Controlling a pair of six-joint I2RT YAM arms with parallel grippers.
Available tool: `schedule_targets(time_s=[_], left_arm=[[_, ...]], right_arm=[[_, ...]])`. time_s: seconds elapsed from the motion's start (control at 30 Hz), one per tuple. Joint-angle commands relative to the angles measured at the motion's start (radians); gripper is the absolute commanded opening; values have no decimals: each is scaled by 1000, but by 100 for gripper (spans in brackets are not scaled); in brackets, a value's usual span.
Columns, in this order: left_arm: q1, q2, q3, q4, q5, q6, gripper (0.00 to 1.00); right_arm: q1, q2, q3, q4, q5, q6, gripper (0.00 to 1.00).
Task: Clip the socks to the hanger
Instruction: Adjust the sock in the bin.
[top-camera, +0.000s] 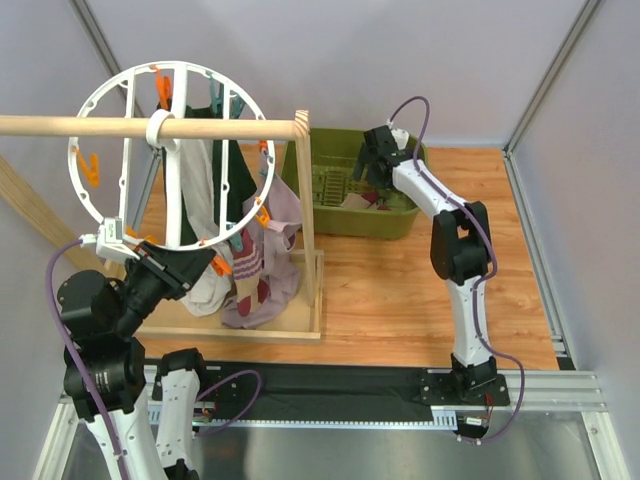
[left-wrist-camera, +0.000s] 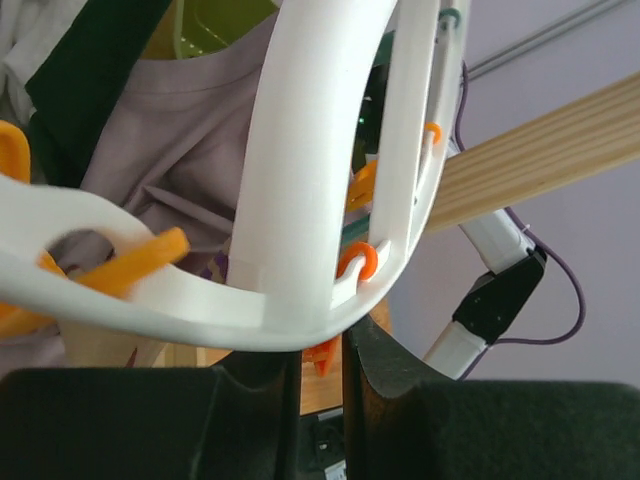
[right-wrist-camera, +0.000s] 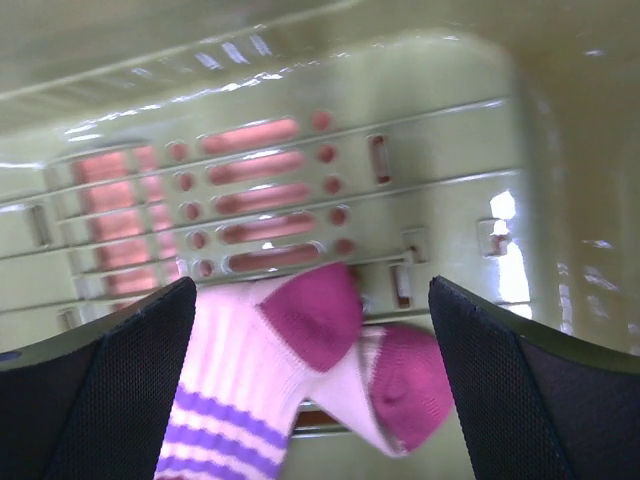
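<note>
Right claw (right-wrist-camera: 310, 297) was spread and nearer; socks (right-wrist-camera: 262, 368) lay just ahead, centred, lengthwise away. Left claw (left-wrist-camera: 320, 400): nearly shut, at the hanger rim.

Glossy plastic hanger (top-camera: 175, 150), ribbed cloth socks (right-wrist-camera: 290, 370), wooden rod (top-camera: 150, 126)

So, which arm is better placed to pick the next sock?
Right: the right pincer, open, hangs just above the socks in the green basket; the left pincer is at the hanger rim.
</note>
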Motion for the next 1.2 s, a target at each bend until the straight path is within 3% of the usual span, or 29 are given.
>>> schedule_targets(time_s=[0.0,0.1,0.27,0.37,0.5,0.57,0.77,1.0,1.17], left_arm=[[5,19,-17,-121,20,15,0],[3,18,-13,-121,30,24,0],[3,-30,-64,-101,28,-7,0],[3,-36,-44,-142,22,9,0],[3,-42,-30,-154,16,7,0],[3,-48,-33,-158,16,3,0],[3,-64,-50,-148,10,-11,0],[3,-62,-43,-159,7,-5,0],[5,-47,-30,-164,11,15,0]], right_arm=[[-9,67,143,-162,60,-15,100],[4,170,263,-322,96,-46,98],[16,155,185,-298,129,-26,88],[16,141,129,-271,124,0,69],[17,172,177,-265,78,0,54],[17,198,246,-253,31,-6,37],[17,174,341,-159,-6,-11,0],[7,100,347,-78,-9,18,0],[22,88,335,-147,-65,63,0]])
